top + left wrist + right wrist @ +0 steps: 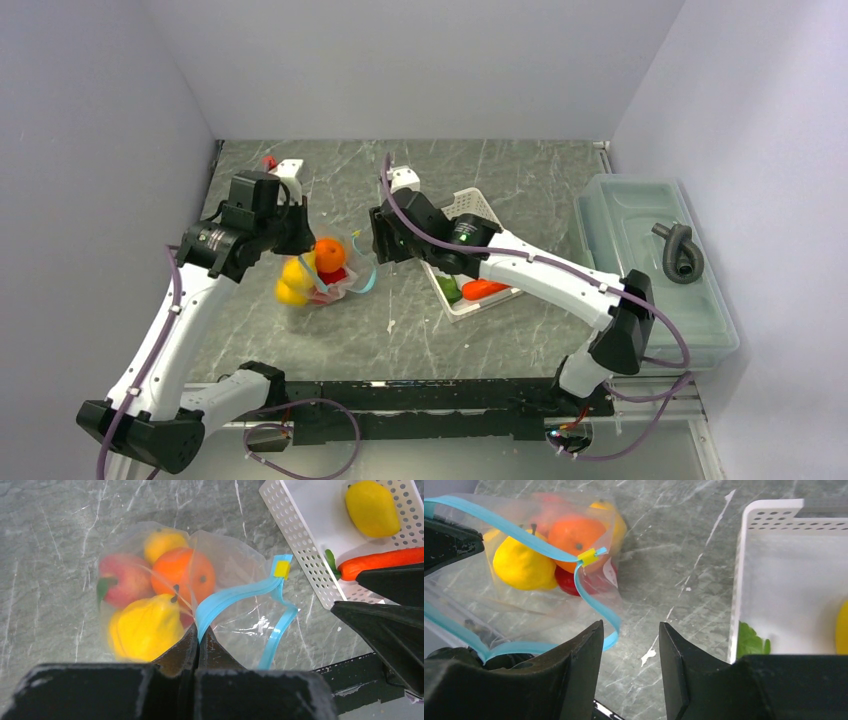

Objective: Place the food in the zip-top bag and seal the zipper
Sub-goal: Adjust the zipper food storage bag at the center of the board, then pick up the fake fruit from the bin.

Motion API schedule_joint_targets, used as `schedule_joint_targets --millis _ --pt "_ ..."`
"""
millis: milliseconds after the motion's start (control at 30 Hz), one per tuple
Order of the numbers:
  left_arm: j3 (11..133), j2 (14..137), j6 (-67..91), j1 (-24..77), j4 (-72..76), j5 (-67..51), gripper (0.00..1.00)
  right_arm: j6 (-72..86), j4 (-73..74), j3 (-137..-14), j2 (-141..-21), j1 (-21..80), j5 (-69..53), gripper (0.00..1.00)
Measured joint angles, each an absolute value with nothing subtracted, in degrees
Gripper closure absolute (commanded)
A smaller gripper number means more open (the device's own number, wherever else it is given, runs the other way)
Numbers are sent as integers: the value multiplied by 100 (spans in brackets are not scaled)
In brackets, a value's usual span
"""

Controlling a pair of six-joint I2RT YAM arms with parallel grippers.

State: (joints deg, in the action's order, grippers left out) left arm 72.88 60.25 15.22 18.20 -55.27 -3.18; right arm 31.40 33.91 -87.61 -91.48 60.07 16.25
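L gripper is pinching the zipper w/ jaws pressed together, the teal strip running out from the tips toward 2 o'clock in its wrist view. The bag is hanging off that pinch w/ mouth gaping; can't tell if its bottom is touching the table. Inside, an orange is sitting at centre, w/ a big yellow piece at its 7 o'clock, a red piece at 9 and a small yellow one at 11. A yellow slider is sitting at the zipper's far end. R gripper is hovering w/ jaws spread, nothing btwn them, the zipper's loose loop lying just beside the finger at 9 o'clock in its wrist view. At the bag's 3 o'clock in the top view, the basket is holding a carrot, a lemon and a green piece. A bin is sitting at the table's 3 o'clock edge.
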Motion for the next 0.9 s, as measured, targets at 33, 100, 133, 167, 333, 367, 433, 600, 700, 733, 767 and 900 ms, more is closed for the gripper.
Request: schedule_joint_targets --millis 33,100,133,167,333,367,433,600,700,733,767,900 --pt "7284 6025 1522 1820 -5509 -314 100 3120 3424 -8777 -9126 6003 1673 50" --pt "7240 6025 1522 1822 -5430 -311 100 3087 3494 -8779 -9054 6001 1802 49" --pt "7220 6029 1522 1822 -5413 -309 100 3061 3555 -8779 -8989 5996 1868 48" --pt "7192 6038 1522 1822 -5391 -305 100 3046 3599 -8779 -8932 5983 1925 47" --pt "6984 6049 1507 1822 -5231 -178 100 2952 3795 -8746 -8501 5728 2117 43" --pt "6930 6047 1498 1822 -5186 -165 100 2945 3817 -8722 -8427 5651 2141 42" --pt "6829 6036 1463 1822 -5072 -165 100 2912 3868 -8606 -8252 5415 2182 40" --pt "6567 5894 1422 1822 -4818 -167 100 2853 4023 -8226 -8121 4932 2224 28" --pt "6418 5741 1422 1822 -4685 -185 100 2803 4077 -7885 -8125 4681 2250 23" --pt "6377 5690 1422 1822 -4661 -196 100 2799 4088 -7806 -8132 4617 2257 21" --pt "6348 5653 1422 1822 -4644 -211 100 2783 4095 -7712 -8143 4543 2261 21" --pt "6252 5540 1417 1822 -4591 -213 100 2727 4099 -7474 -8230 4327 2318 18"
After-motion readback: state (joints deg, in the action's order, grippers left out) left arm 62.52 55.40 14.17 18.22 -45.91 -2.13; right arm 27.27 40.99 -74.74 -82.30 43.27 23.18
